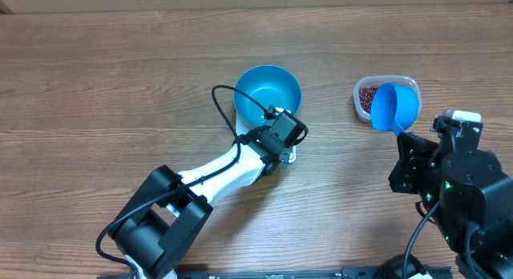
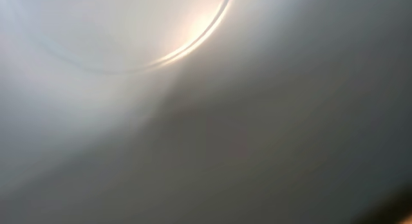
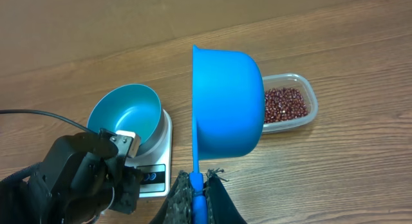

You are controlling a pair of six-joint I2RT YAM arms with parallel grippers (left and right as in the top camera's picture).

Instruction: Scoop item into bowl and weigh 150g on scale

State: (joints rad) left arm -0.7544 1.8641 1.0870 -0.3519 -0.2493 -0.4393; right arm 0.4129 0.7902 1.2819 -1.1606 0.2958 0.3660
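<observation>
Pinching a blue plastic scoop [image 3: 225, 102] in our right gripper [image 3: 198, 185], half hiding the clear tub [image 3: 313, 98] of red-brown beans [image 3: 284, 105], left gripper [image 3: 124, 141] pressed together over the white scale [image 3: 164, 130], round blue bowl [image 3: 125, 111] atop it

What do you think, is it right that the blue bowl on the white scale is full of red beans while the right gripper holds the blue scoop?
No. The bowl is empty; the right wrist view shows its bare blue inside. It does sit on the scale, and the right gripper holds the scoop. The beans lie in the tub.
</observation>
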